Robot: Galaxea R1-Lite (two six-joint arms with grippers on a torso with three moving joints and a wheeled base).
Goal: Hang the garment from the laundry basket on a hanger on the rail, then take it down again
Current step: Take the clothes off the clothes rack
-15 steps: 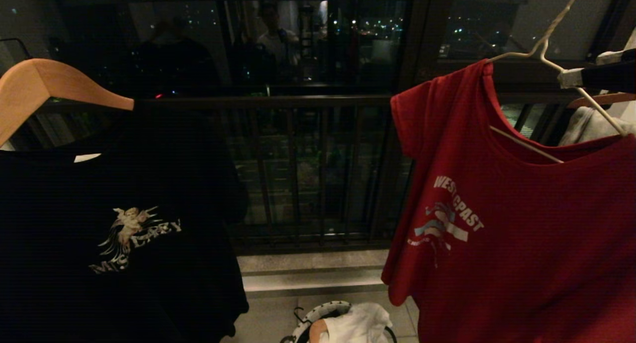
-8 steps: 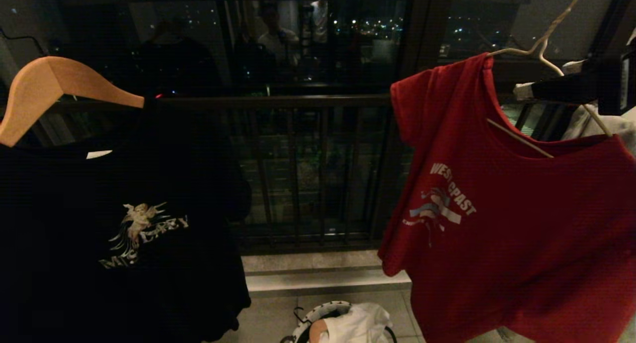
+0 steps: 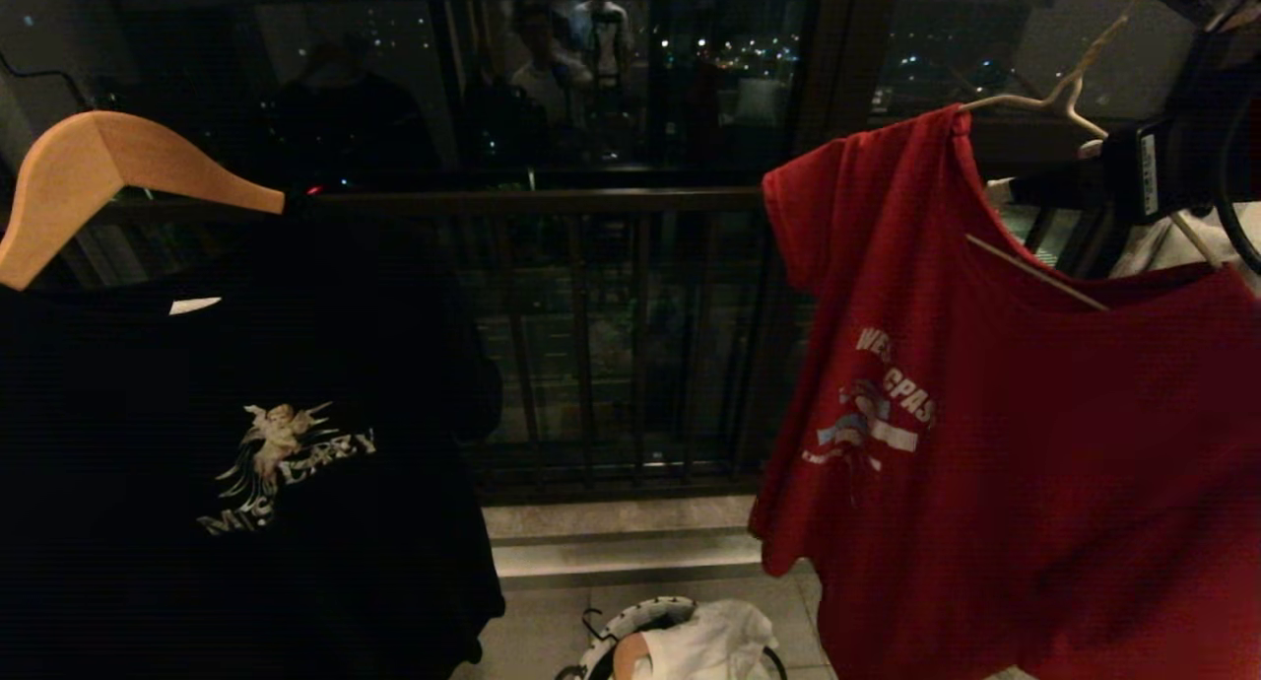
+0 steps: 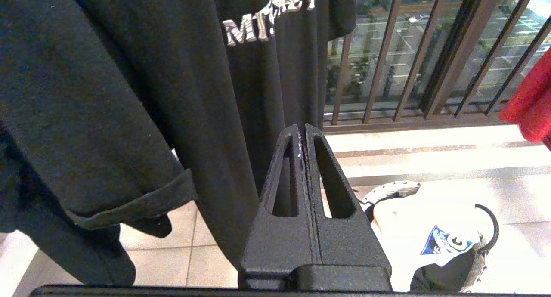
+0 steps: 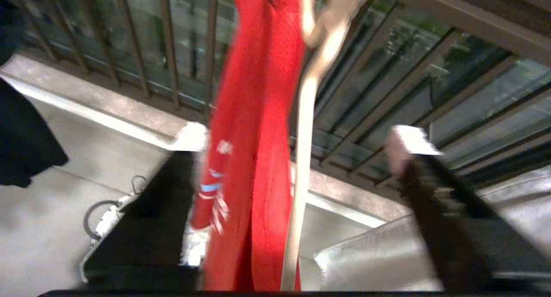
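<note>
The red garment [image 3: 1034, 443] hangs at the right on the white wire hanger [image 3: 1069, 94], whose hook runs out of the top of the head view; the rail is out of view. My right gripper [image 3: 1044, 168] reaches in from the right at the hanger's neck and is open. In the right wrist view the right gripper [image 5: 299, 140] has the hanger wire [image 5: 301, 168] and the garment [image 5: 254, 116] between its spread fingers. The laundry basket [image 3: 630, 626] sits on the floor below. My left gripper [image 4: 302, 131] is shut and empty, parked low.
A black T-shirt [image 3: 246, 443] on a wooden hanger [image 3: 89, 168] hangs at the left, close to the left gripper. A white cloth [image 3: 709, 646] fills the basket. Balcony bars [image 3: 611, 345] and a raised step [image 3: 621, 552] lie behind.
My right gripper has opened and pushed further left across the hanger's neck, with the arm lowering. The red garment has swung a little to the left.
</note>
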